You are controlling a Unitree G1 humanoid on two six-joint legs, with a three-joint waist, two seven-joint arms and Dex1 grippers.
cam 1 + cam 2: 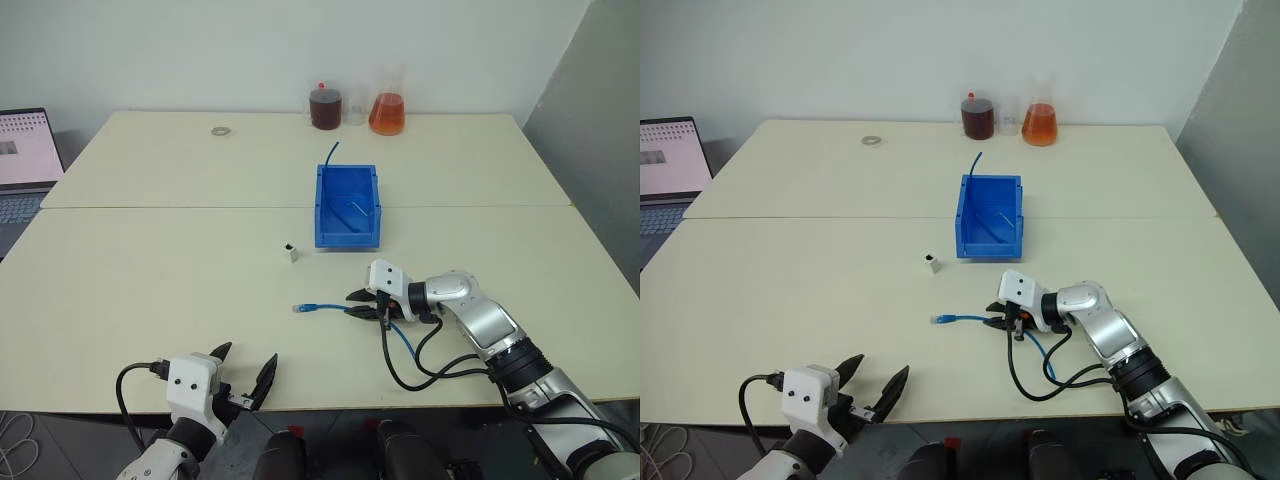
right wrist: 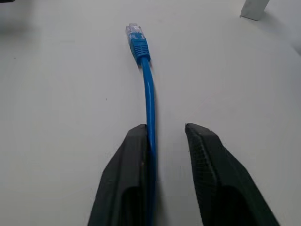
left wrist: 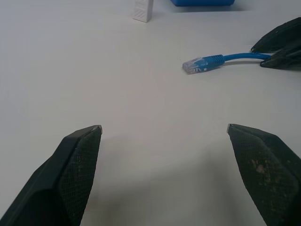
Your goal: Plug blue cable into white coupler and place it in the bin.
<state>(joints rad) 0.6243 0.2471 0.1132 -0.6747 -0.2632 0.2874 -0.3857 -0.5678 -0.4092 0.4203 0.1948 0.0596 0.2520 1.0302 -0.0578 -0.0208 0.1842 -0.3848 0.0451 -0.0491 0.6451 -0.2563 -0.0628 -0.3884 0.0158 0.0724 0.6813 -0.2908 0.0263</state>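
At lower left, the left end effector (image 1: 248, 372) is spread and empty. Mid-frame, the white coupler (image 1: 290, 251) stands unplugged. Rightward, the right end effector (image 1: 365, 304) loosely straddles the blue cable (image 1: 322, 308); the bin (image 1: 347, 205) waits above.

Left claw (image 1: 245, 372) agape (right claw (image 1: 364, 304) parted).

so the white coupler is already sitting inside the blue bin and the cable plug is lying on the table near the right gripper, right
Not quite. The white coupler stands on the table outside the bin, off its near left corner, as the left eye view shows. The rest holds: the plug of the blue cable lies on the table by the right gripper.
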